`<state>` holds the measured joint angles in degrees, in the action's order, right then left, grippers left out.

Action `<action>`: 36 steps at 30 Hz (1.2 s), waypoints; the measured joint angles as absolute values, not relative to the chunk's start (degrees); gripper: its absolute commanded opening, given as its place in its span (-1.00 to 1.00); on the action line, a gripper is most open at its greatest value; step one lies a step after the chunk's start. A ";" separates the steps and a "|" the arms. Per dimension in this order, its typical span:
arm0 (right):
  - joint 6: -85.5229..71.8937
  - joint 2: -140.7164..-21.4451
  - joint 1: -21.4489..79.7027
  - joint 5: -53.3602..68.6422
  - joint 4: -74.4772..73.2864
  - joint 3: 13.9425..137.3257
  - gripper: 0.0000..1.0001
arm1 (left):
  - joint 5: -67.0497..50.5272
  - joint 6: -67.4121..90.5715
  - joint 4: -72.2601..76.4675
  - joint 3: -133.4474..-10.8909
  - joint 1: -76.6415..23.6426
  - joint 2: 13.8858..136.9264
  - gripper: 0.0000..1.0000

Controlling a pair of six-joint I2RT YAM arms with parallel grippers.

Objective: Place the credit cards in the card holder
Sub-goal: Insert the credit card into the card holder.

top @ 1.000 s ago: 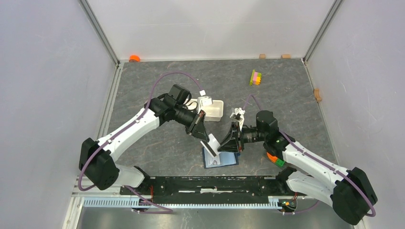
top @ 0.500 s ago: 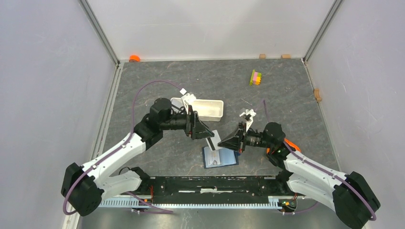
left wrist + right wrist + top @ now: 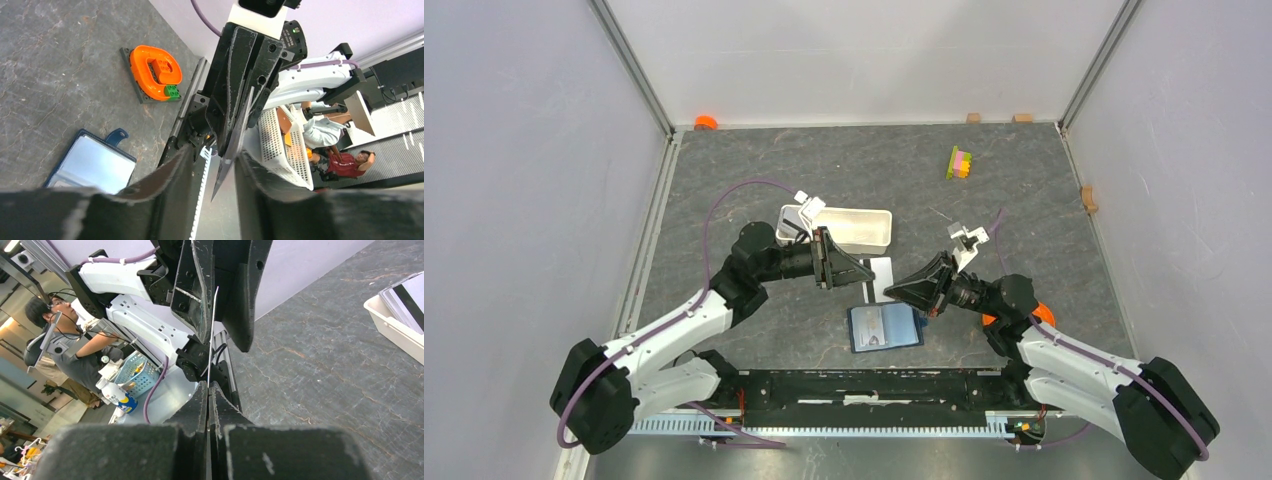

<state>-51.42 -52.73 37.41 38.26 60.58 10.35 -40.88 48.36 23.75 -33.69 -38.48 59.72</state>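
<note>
**A:** Layout, biggest first?

**B:** Grey stone-pattern table (image 3: 754, 180). Both arms reach in to mid-table, tips facing each other. The long white tray (image 3: 864, 245) sits just behind the left arm's wrist.

**A:** Card holder?

**B:** The card holder (image 3: 885, 326) lies open and flat near the table's near edge, its lighter inside facing up. It's just nearside of the two tips, and nothing touches it.

**A:** Right gripper?

**B:** The right gripper (image 3: 892, 290) has its fingers pressed together, pinching one end of a credit card (image 3: 882, 268). The card is in the air, edge-on to both wrist cameras.

**A:** Left?

**B:** The left gripper (image 3: 864, 277) has its fingers spread. The card's free end pokes into the gap between them. In the right wrist view it sits closer to one finger (image 3: 200, 295); I can't tell if it touches.

**A:** Other cards?

**B:** A second card (image 3: 402, 300) with a dark stripe is in the tray, sticking up past the rim.

**A:** Clutter?

**B:** There's an orange ring toy (image 3: 155, 70) on a dark base beside the right arm. A yellow-pink-green block stack (image 3: 960, 162) sits far right, well apart from everything.
</note>
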 measured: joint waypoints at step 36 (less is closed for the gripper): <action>-33.30 -50.02 52.62 -11.79 -12.23 20.93 0.29 | -19.00 61.95 16.80 -18.11 -51.66 67.46 -0.96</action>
<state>-33.30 -50.02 52.62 -11.79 -12.23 20.93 -19.00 61.95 16.80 -18.11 -51.66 67.46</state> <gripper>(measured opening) 0.707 0.040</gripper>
